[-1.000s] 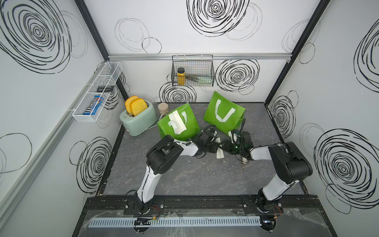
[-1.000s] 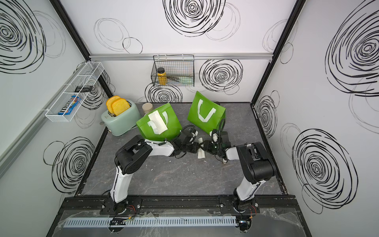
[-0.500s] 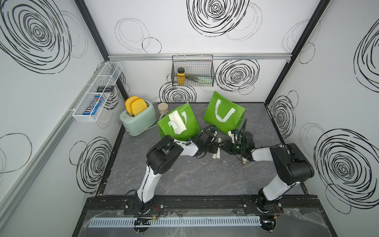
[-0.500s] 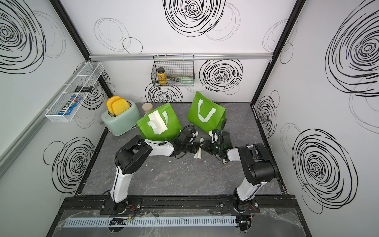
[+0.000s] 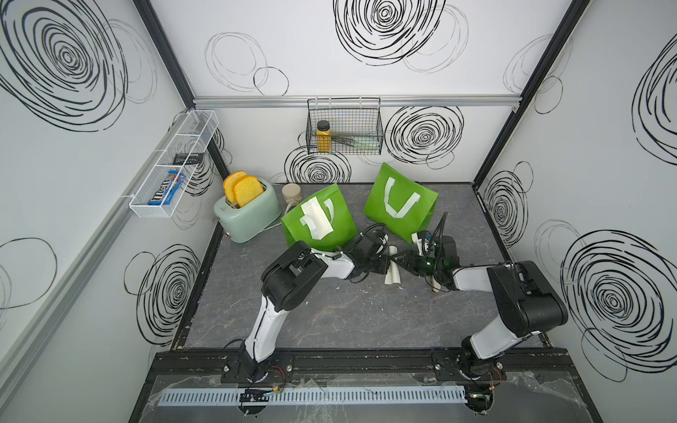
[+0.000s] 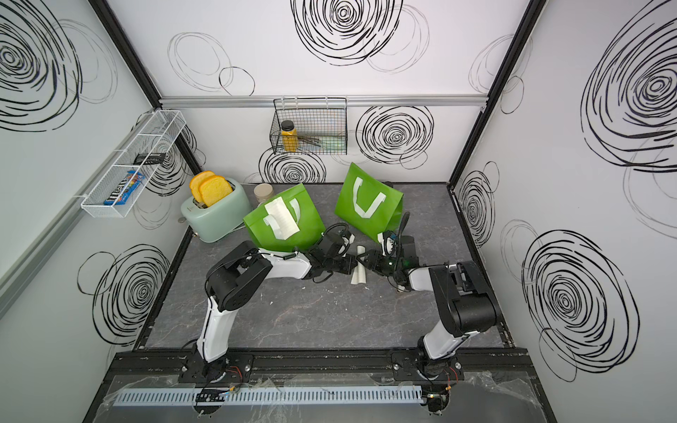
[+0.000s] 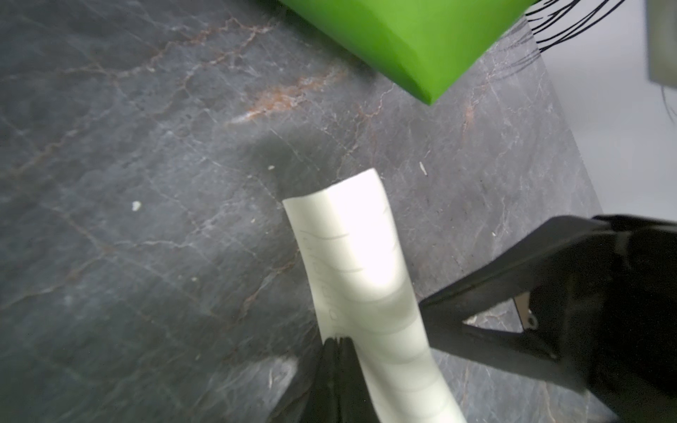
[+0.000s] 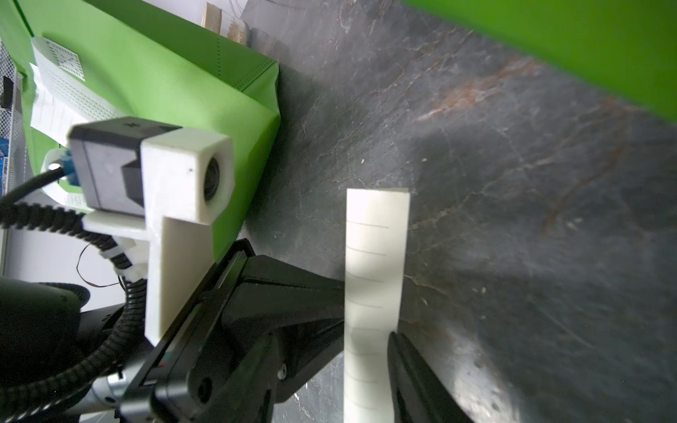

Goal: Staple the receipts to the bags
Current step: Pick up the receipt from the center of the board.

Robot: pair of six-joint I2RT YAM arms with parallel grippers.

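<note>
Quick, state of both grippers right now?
Left gripper: closed, jaws pinching the loose receipt at its edge.
Right gripper: at that receipt; part open.

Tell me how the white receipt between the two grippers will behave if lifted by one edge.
Probably floppy: the receipt curls across its width where the left gripper pinches one edge. It looks like thin paper, so likely very light and easy to crease or tear. Being curled, it may roll or slide if pushed.

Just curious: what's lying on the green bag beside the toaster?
A white receipt lies on the bag, covering part of its white strap handle. Whether it is stapled is too small to see.
</note>
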